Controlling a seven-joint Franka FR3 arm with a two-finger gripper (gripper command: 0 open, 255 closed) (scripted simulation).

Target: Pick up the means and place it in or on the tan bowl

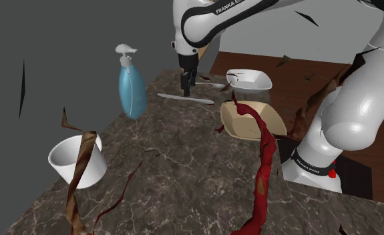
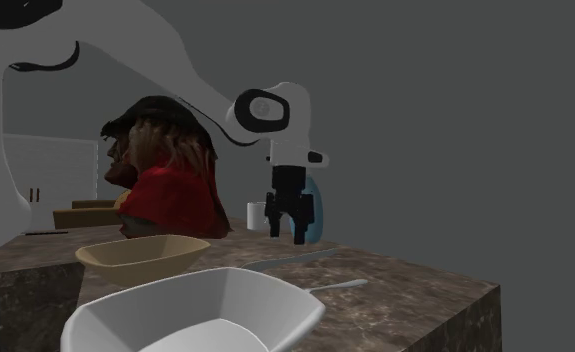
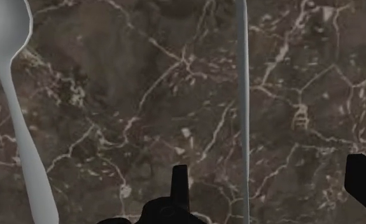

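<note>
Hovering over pale knife [image 3: 242, 95], gripper [image 3: 270, 173] jaws spread, nothing held. Drop straight, centre it in gap, pinch mid-length. Tan bowl [image 1: 244, 123] at 4 o'clock, shoulder view.

Veined brown stone countertop [image 1: 183, 167], faintly polished.
Carries a smooth matt grey spoon [image 3: 22, 146], a glossy translucent blue bottle [image 1: 131, 90], a matt tan bowl [image 1: 236, 124].

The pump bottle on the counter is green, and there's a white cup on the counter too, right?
Not quite. The pump bottle is blue, not green, as the shoulder view shows. The white cup is on the counter too.
</note>
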